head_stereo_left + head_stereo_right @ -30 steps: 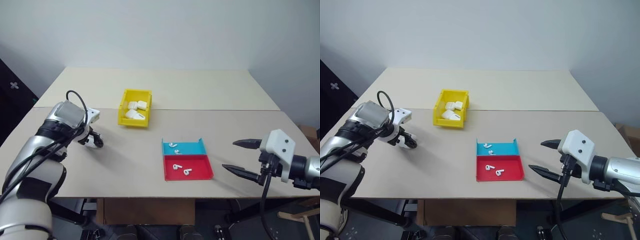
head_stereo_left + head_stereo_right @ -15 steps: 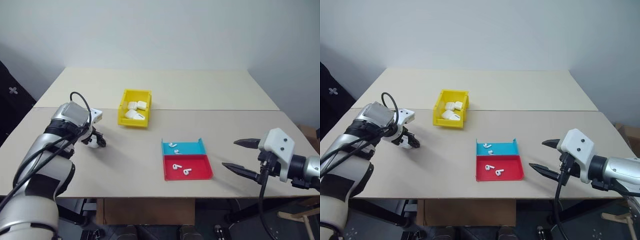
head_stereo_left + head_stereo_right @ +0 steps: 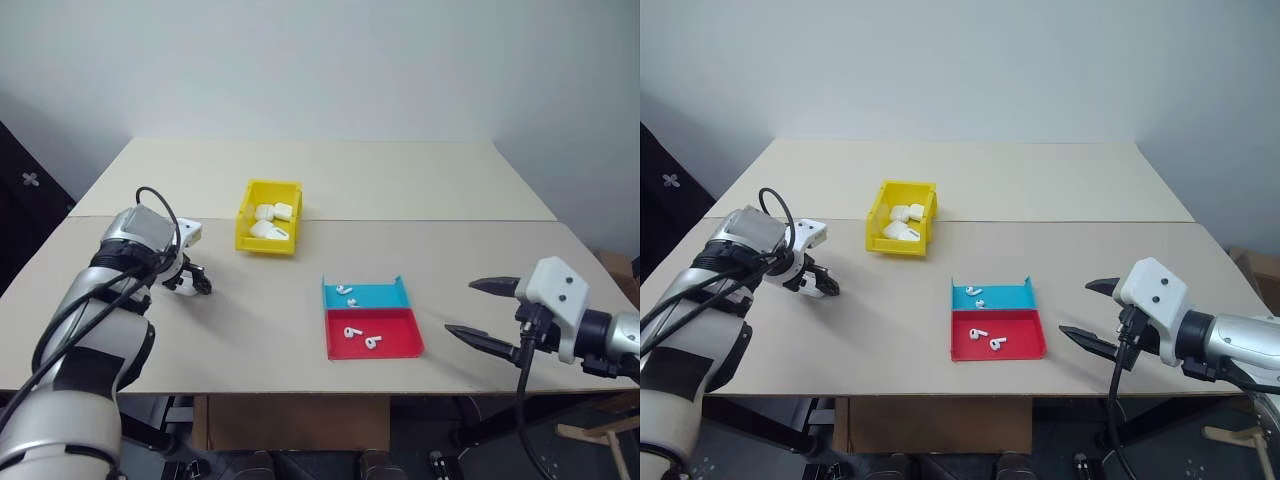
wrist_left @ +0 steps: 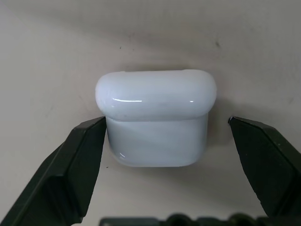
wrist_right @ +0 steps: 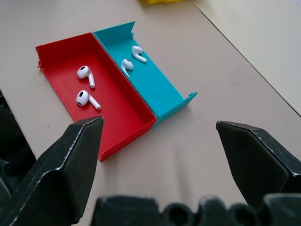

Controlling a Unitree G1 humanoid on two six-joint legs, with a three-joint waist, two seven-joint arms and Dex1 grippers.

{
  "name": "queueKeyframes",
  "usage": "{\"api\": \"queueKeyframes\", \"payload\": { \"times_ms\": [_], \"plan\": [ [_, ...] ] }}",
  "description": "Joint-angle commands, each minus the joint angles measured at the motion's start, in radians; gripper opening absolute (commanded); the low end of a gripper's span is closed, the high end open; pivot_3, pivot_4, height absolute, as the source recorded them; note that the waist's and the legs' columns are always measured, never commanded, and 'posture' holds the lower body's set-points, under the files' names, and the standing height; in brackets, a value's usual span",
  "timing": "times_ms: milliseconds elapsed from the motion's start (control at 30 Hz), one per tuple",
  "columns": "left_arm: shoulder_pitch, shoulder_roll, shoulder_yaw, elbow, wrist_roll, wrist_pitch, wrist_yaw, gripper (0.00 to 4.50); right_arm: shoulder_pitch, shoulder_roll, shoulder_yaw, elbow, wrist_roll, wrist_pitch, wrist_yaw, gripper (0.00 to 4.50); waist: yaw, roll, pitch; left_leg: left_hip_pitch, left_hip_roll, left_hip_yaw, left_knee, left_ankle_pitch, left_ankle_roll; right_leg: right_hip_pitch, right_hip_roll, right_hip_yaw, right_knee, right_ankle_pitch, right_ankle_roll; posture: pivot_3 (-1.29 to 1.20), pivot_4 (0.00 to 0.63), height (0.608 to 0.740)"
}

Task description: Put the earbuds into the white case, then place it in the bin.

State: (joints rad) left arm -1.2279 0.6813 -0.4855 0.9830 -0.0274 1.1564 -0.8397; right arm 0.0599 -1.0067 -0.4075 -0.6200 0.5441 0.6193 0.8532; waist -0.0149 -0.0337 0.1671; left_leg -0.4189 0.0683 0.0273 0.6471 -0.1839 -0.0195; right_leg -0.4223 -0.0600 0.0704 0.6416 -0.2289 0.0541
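1. Left gripper (image 4: 160, 141) lowered steeply onto the table (image 3: 400, 170), fingers spread wide around the white case (image 4: 156, 123); one finger (image 4: 80, 165) touching or nearly touching the case's side, the other finger well clear of it.
2. White case standing on the table with lid closed, to the left of the bin (image 3: 268, 216), at the near-left; partly hidden behind the left gripper in the head views.
3. Right gripper (image 3: 487, 315) held above the table, far right of the bin and just right of the red tray (image 3: 375, 333); fingers wide apart, holding nothing, touching nothing.
4. Yellow bin sitting near the seam between the two tabletops, containing several white cases (image 3: 270, 221); exact number hard to count from the head views.
5. Blue tray (image 3: 366, 294) lying to the right of and nearer than the bin, with the red tray pressed against its near side.
6. Two of the earbuds (image 5: 129, 58) resting in the blue tray, two more earbuds (image 5: 86, 86) in the red tray, all lying loose.
7. Bin cut off at the edge of the right wrist view, a yellow sliver showing.
8. Left gripper's fingertips mostly masked by its own wrist body in the head views; contact with the case not fully certain.
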Motion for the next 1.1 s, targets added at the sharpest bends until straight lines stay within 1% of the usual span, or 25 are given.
{"api": "queueKeyframes", "payload": {
  "times_ms": [33, 67, 167, 200, 333, 467, 567, 633, 700, 767, 800, 833, 867, 900, 967, 1000, 1033, 1067, 1100],
  "plan": [
    [-0.008, 0.003, 0.009, 0.097, 0.064, -0.025, 0.007, 4.09, -0.007, 0.001, -0.013, -0.019, -0.011, -0.003, -0.012, 4.5, 0.0, 0.0, 0.0, 0.0, 0.0, 0.0, 0.0, 0.0, 0.0, 0.0, 0.0, 0.0, 0.0, 0.0, 0.0, 0.0, 0.15, 0.74],
    [-0.007, 0.004, 0.011, 0.104, 0.067, -0.03, 0.008, 3.88, -0.006, 0.0, -0.011, -0.019, -0.014, -0.004, -0.014, 4.5, -0.001, 0.0, 0.0, 0.0, 0.0, 0.0, 0.0, 0.0, 0.0, 0.0, 0.0, 0.0, 0.0, 0.0, 0.0, 0.0, 0.15, 0.74],
    [-0.004, 0.007, 0.02, 0.125, 0.073, -0.044, 0.012, 2.97, -0.008, 0.001, -0.006, -0.015, -0.02, -0.006, -0.015, 4.5, -0.004, 0.0, 0.0, 0.001, 0.0, 0.0, 0.0, 0.0, 0.0, 0.0, 0.0, 0.0, 0.001, 0.0, 0.0, 0.0, 0.15, 0.74],
    [-0.003, 0.006, 0.027, 0.134, 0.074, -0.048, 0.02, 2.8, -0.01, 0.002, -0.003, -0.013, -0.023, -0.007, -0.016, 4.5, -0.005, 0.0, 0.0, 0.001, 0.0, 0.0, 0.0, 0.0, 0.0, 0.0, 0.0, 0.0, 0.001, 0.0, 0.0, 0.0, 0.15, 0.74],
    [-0.002, 0.006, 0.035, 0.135, 0.083, -0.064, 0.023, 2.8, -0.017, 0.0, 0.007, -0.006, -0.033, -0.015, -0.015, 4.5, -0.007, 0.001, 0.0, 0.003, 0.0, 0.0, 0.0, 0.0, 0.0, 0.001, 0.001, 0.001, 0.002, 0.0, -0.001, 0.0, 0.15, 0.74],
    [-0.009, 0.022, 0.036, 0.078, 0.087, -0.06, -0.001, 2.8, -0.027, 0.002, 0.009, -0.001, -0.035, -0.017, -0.011, 4.5, -0.009, 0.001, 0.0, 0.003, 0.0, 0.0, 0.0, 0.0, 0.0, 0.0, 0.001, 0.001, 0.002, 0.0, -0.001, 0.0, 0.15, 0.74],
    [-0.02, 0.061, 0.044, -0.041, 0.064, -0.023, -0.062, 2.8, -0.031, 0.002, 0.004, 0.002, -0.038, -0.025, -0.008, 4.5, -0.01, 0.0, 0.0, 0.002, 0.0, 0.0, 0.0, 0.0, 0.0, 0.0, 0.001, 0.001, 0.002, -0.001, -0.001, 0.0, 0.15, 0.74],
    [0.007, 0.11, 0.094, -0.227, 0.019, 0.003, -0.087, 2.8, -0.038, 0.004, -0.009, 0.006, -0.035, -0.035, -0.004, 4.5, -0.01, -0.001, 0.001, -0.001, 0.0, 0.0, 0.0, 0.0, 0.0, -0.002, 0.001, 0.001, 0.001, -0.001, -0.001, 0.0, 0.15, 0.74],
    [0.089, 0.148, 0.21, -0.488, -0.037, 0.019, -0.064, 2.8, -0.05, 0.01, -0.023, 0.013, -0.034, -0.054, -0.004, 4.5, -0.009, -0.001, 0.001, -0.003, 0.0, -0.001, -0.001, 0.0, 0.0, -0.004, 0.001, 0.001, 0.0, -0.001, -0.001, 0.0, 0.15, 0.74],
    [0.206, 0.157, 0.349, -0.736, -0.092, -0.003, -0.033, 2.8, -0.065, 0.019, -0.036, 0.018, -0.034, -0.085, 0.001, 4.5, -0.004, -0.001, 0.001, -0.004, 0.0, -0.001, -0.001, -0.001, -0.001, -0.004, 0.0, 0.001, 0.0, 0.001, -0.005, 0.0, 0.15, 0.74],
    [0.296, 0.124, 0.455, -0.863, -0.127, -0.078, 0.001, 2.8, -0.074, 0.02, -0.039, 0.02, -0.038, -0.106, 0.007, 4.5, -0.002, -0.001, 0.0, -0.004, 0.0, 0.0, -0.001, -0.001, -0.002, -0.003, -0.001, 0.0, 0.0, 0.001, -0.005, 0.0, 0.15, 0.74],
    [0.41, 0.069, 0.555, -0.989, -0.145, -0.244, 0.054, 2.8, -0.085, 0.016, -0.037, 0.023, -0.039, -0.121, 0.017, 4.5, 0.0, 0.001, -0.001, -0.004, 0.0, 0.0, -0.001, -0.001, -0.001, -0.003, -0.001, 0.0, 0.0, 0.001, -0.005, 0.0, 0.15, 0.74],
    [0.526, 0.02, 0.632, -1.097, -0.166, -0.417, 0.069, 2.8, -0.095, 0.003, -0.033, 0.026, -0.038, -0.135, 0.037, 4.5, 0.001, 0.003, -0.002, -0.003, 0.0, 0.0, -0.002, -0.001, -0.001, -0.002, -0.001, 0.0, -0.002, 0.001, -0.005, 0.0, 0.15, 0.74],
    [0.617, -0.002, 0.678, -1.185, -0.195, -0.483, 0.051, 2.8, -0.104, -0.009, -0.029, 0.027, -0.035, -0.142, 0.055, 4.5, 0.001, 0.004, -0.002, -0.002, 0.0, 0.0, -0.001, -0.002, -0.001, -0.001, -0.002, 0.001, -0.001, 0.001, -0.005, 0.0, 0.15, 0.74],
    [0.772, -0.066, 0.727, -1.297, -0.244, -0.614, 0.027, 2.8, -0.129, -0.038, -0.016, 0.031, -0.034, -0.146, 0.084, 4.5, -0.001, 0.003, -0.002, -0.002, 0.0, 0.0, -0.001, -0.002, -0.001, -0.001, -0.001, 0.001, -0.001, 0.002, -0.006, 0.0, 0.15, 0.74],
    [0.826, -0.102, 0.743, -1.333, -0.272, -0.652, 0.03, 2.8, -0.143, -0.049, -0.007, 0.034, -0.039, -0.151, 0.092, 4.5, -0.002, 0.003, -0.002, -0.002, 0.0, 0.0, -0.001, -0.002, -0.001, -0.002, -0.001, 0.001, -0.001, 0.002, -0.007, 0.0, 0.15, 0.74],
    [0.862, -0.117, 0.746, -1.367, -0.305, -0.632, 0.034, 2.8, -0.153, -0.06, 0.002, 0.035, -0.042, -0.151, 0.098, 4.5, 0.0, 0.002, -0.001, -0.001, 0.0, 0.001, -0.001, -0.002, -0.002, -0.001, -0.001, 0.001, 0.0, 0.002, -0.007, 0.0, 0.15, 0.74],
    [0.901, -0.142, 0.744, -1.398, -0.325, -0.648, 0.042, 2.8, -0.163, -0.07, 0.01, 0.033, -0.045, -0.147, 0.102, 4.5, 0.001, 0.002, -0.001, 0.0, 0.0, 0.0, 0.0, -0.001, -0.001, 0.0, -0.001, 0.001, 0.001, 0.003, -0.007, 0.0, 0.15, 0.74],
    [0.933, -0.18, 0.744, -1.408, -0.352, -0.707, 0.033, 2.8, -0.176, -0.076, 0.019, 0.032, -0.042, -0.143, 0.104, 4.5, 0.003, 0.002, -0.001, 0.0, 0.0, 0.0, 0.001, 0.0, 0.0, 0.0, 0.0, 0.001, 0.0, 0.001, -0.004, 0.0, 0.15, 0.74]
  ]
}}
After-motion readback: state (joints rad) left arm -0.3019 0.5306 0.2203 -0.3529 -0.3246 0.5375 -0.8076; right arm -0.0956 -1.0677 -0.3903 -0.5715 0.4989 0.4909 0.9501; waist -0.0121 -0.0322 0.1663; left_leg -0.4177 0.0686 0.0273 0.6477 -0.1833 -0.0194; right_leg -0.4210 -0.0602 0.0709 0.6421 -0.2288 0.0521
